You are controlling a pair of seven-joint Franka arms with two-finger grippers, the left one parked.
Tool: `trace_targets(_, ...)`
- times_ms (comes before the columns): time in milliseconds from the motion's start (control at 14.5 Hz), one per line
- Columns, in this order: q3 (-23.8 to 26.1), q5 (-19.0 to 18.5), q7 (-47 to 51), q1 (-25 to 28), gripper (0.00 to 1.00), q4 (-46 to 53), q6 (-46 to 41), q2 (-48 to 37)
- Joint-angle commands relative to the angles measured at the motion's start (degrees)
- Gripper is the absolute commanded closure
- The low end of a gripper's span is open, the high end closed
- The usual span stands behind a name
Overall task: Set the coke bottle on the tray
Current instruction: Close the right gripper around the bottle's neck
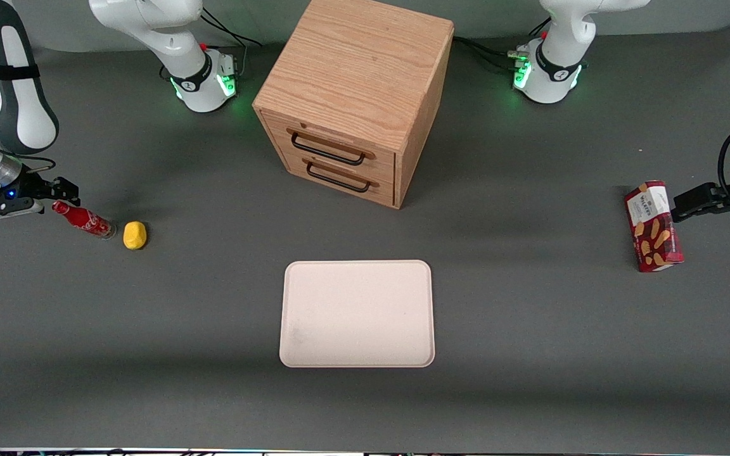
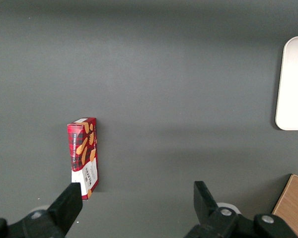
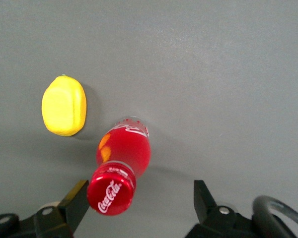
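The coke bottle [image 1: 83,220] is small and red, with a red cap and white script. It stands on the grey table toward the working arm's end. My right gripper [image 1: 56,197] is open and sits over the bottle's cap. In the right wrist view the gripper [image 3: 139,194] has the bottle [image 3: 120,171] between its fingers, with the cap close beside one finger [image 3: 78,198] and a wide gap to the other. The pale beige-pink tray [image 1: 357,313] lies flat at the table's middle, nearer the front camera than the bottle, and holds nothing. Its edge also shows in the left wrist view [image 2: 294,84].
A yellow lemon-like lump [image 1: 135,235] lies close beside the bottle, between it and the tray; it also shows in the right wrist view [image 3: 64,105]. A wooden two-drawer cabinet [image 1: 355,95] stands farther from the camera than the tray. A red biscuit box [image 1: 653,226] lies toward the parked arm's end.
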Motion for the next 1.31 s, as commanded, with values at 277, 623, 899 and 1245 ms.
trace_targets(277, 0.0, 2.6, -1.6, 0.8, 0.08, 0.2, 0.5, -0.3)
trace_targets(623, 0.8, 2.9, -1.6, 0.8, 0.18, 0.4, 0.5, -0.2)
trace_targets(899, 1.4, 3.8, -1.7, 0.8, 0.23, 0.5, 0.5, -0.2)
trace_targets(1245, 1.6, 3.9, -1.8, 0.8, 0.55, 0.7, 0.4, -0.2)
